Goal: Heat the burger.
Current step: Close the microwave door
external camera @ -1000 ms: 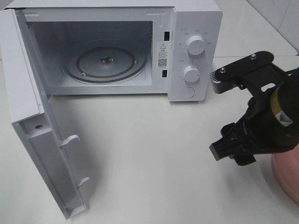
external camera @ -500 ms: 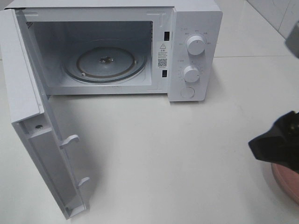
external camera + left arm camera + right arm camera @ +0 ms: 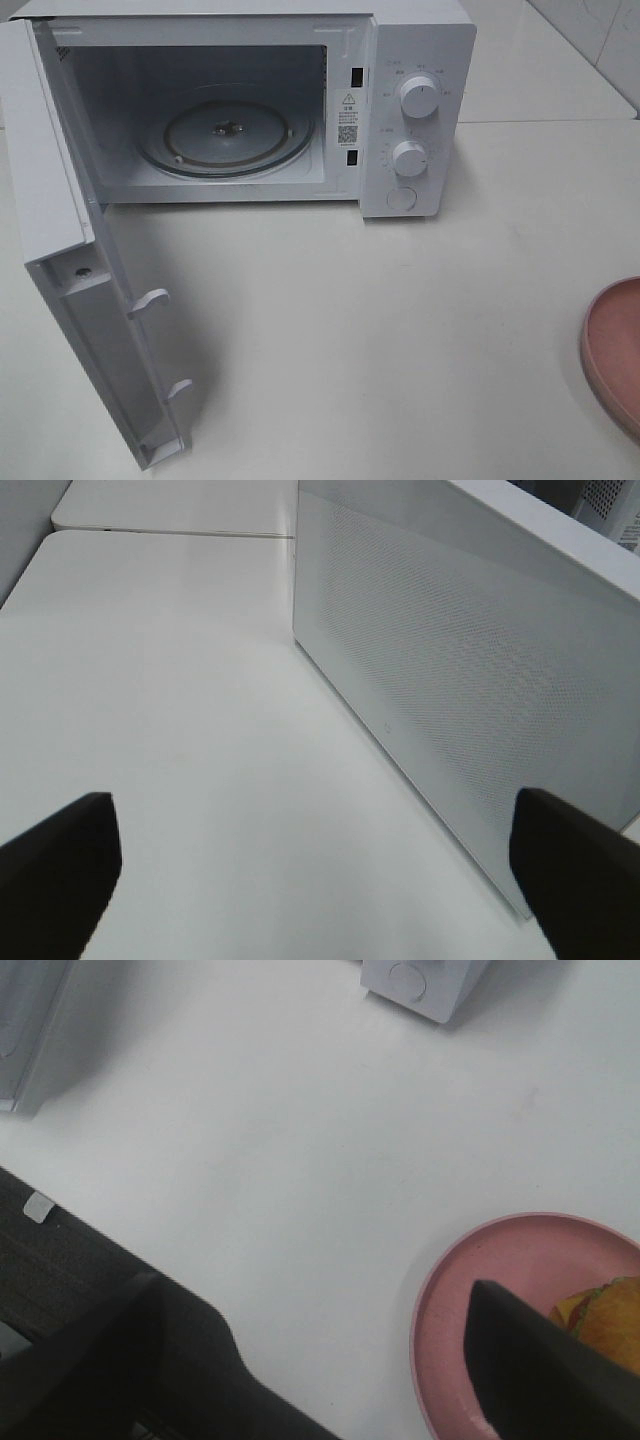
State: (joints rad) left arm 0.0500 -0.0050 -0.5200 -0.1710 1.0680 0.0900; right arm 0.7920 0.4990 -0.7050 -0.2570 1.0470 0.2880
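A white table [image 3: 400, 330] holds a white microwave [image 3: 420, 110] with its door [image 3: 100, 330] swung open. A pink plate [image 3: 615, 350] lies on the table, well to the microwave's front right.

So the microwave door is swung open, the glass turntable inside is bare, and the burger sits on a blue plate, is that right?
Not quite. The plate is pink, not blue, as the right wrist view shows. The rest holds: the microwave door is swung open, the turntable is bare, and the burger sits on the plate.
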